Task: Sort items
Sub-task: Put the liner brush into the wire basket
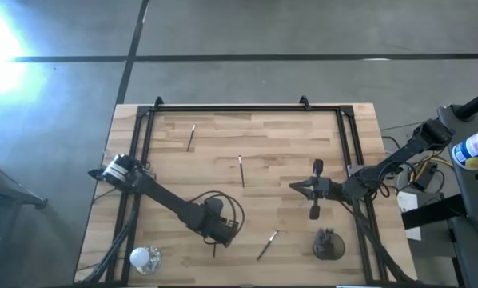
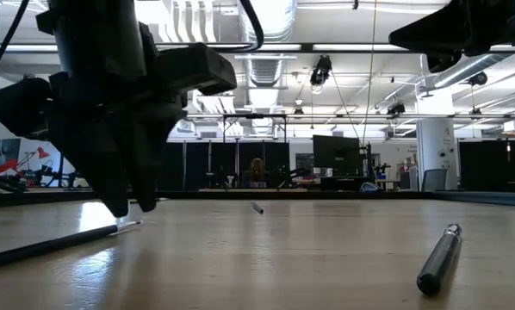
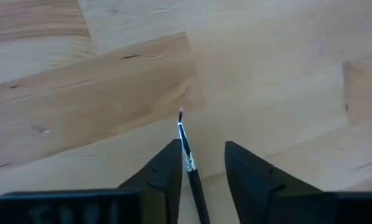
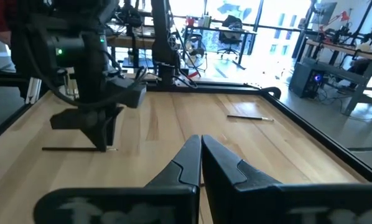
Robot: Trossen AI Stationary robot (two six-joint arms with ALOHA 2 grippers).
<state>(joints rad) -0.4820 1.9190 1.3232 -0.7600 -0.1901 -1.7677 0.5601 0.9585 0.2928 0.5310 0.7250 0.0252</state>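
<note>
Our left gripper (image 1: 216,240) sits low over the table (image 1: 287,136) at about seven o'clock from the centre, and its jaws stand apart with a thin dark brush (image 3: 187,155) lying on the wood between them, close to one finger. We judge the jaws are spread this way to straddle the brush along its length, so that closing would pinch the handle across its narrow side; nothing is gripped yet. In the low view the same brush (image 2: 51,244) lies flat on the boards beneath the fingertips.

Our right gripper (image 1: 296,187) waits at about three o'clock with its jaws pressed together and nothing between them, held clear so it does not crowd the left arm's work.

The other brushes are scattered well apart: one (image 1: 191,137) at eleven o'clock near the far rail, one (image 1: 241,170) near the middle, and one (image 1: 267,244) at six o'clock. A dark cup (image 1: 327,244) stands at five o'clock and a shiny cup (image 1: 144,258) at seven o'clock by the near edge, probably the places the brushes are sorted into.
</note>
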